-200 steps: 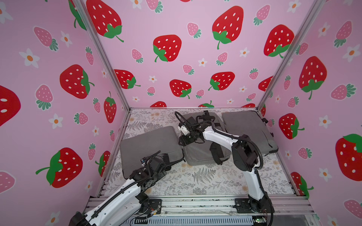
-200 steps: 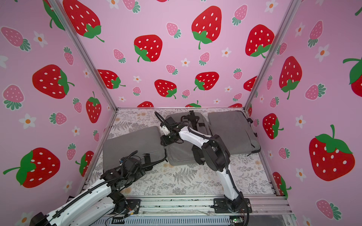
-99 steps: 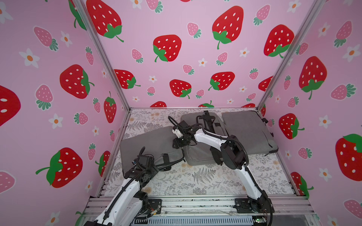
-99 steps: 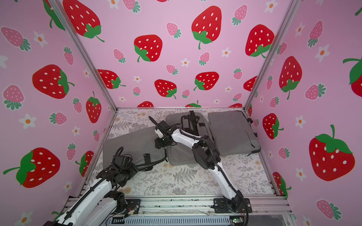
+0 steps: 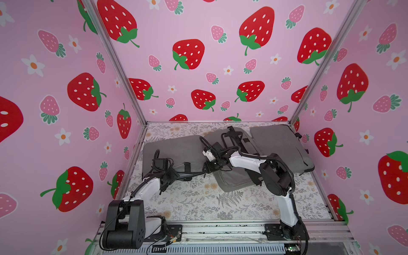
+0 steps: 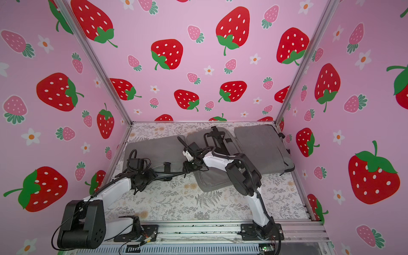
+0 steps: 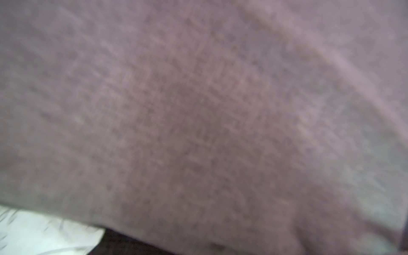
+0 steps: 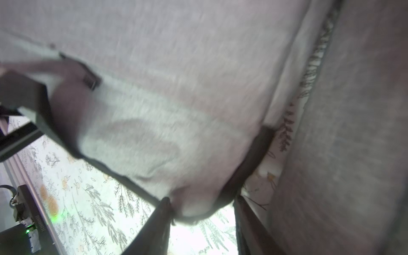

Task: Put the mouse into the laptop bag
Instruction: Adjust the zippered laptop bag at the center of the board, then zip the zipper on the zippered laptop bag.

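Only the right wrist view shows my right pincer (image 8: 202,199) parted about a corner of the laptop bag (image 8: 165,99), grip unclear; left pincer (image 5: 171,169) unreadable

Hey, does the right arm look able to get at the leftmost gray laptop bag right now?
Probably yes. The right hand sits at the near corner of the leftmost laptop bag, and its wrist view shows that corner close up with nothing in between.

Three grey laptop bags (image 5: 234,178), two robot arms (image 5: 247,161), one floral tabletop (image 5: 198,203)
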### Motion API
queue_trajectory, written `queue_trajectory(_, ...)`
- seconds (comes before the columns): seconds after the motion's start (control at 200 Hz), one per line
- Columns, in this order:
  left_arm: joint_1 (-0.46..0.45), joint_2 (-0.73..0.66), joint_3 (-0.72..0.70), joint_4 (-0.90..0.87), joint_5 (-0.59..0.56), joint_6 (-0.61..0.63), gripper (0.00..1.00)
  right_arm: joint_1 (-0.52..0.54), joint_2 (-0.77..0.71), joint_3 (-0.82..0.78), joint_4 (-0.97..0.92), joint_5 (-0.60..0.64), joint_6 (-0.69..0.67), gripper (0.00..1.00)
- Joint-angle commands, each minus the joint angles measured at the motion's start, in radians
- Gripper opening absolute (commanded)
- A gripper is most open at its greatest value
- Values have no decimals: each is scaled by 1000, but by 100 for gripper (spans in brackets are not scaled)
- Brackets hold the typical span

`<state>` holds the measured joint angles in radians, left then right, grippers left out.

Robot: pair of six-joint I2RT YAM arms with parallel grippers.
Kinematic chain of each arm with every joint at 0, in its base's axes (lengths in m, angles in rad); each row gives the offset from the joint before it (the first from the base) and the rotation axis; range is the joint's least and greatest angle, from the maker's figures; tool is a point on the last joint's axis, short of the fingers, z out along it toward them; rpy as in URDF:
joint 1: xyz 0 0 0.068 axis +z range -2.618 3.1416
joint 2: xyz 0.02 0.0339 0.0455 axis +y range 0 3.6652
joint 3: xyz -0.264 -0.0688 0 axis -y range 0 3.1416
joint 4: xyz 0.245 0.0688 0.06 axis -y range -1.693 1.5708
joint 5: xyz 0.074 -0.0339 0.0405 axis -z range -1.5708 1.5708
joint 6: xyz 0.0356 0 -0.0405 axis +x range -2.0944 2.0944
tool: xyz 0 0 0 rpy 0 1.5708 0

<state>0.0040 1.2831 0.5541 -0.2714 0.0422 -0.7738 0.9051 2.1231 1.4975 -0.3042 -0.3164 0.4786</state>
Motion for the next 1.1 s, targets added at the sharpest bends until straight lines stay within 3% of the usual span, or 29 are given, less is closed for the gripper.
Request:
queue_trajectory(0.0, 3, -9, 16, 12, 18, 22, 81, 13, 66, -49, -85, -20, 49, 49)
queue_trajectory(0.14, 2, -137, 5, -99, 8, 21, 81, 6, 72, 16, -98, -36, 51, 51)
queue_trajectory(0.175, 1, -182, -2, -136, 15, 16, 81, -2, 63, 25, -98, -28, 55, 57)
queue_trajectory(0.295, -35, -362, -27, -286, 23, -17, 80, -51, 68, 76, -100, -33, 82, 61)
queue_trajectory(0.42, -150, -547, -51, -411, -3, -91, 74, -97, 95, 92, -86, -37, 118, 60)
queue_trajectory(0.54, -335, -607, -102, -374, -50, -191, 69, -108, 118, 97, -86, -30, 134, 57)
queue_trajectory(0.6, -428, -570, -122, -300, -82, -223, 68, -109, 124, 89, -62, -26, 145, 53)
queue_trajectory(0.71, -575, -408, -103, -138, -132, -234, 68, -108, 123, 68, -24, -48, 171, 15)
queue_trajectory(0.795, -671, -242, -27, -58, -196, -190, 75, -101, 100, 44, -16, -49, 166, 0)
queue_trajectory(0.956, -729, 27, 123, 54, -233, -99, 78, -91, 36, -9, -8, -60, 153, 0)
queue_trajectory(1.096, -728, 183, 215, 92, -263, -39, 74, -91, 6, -32, -6, -86, 149, 0)
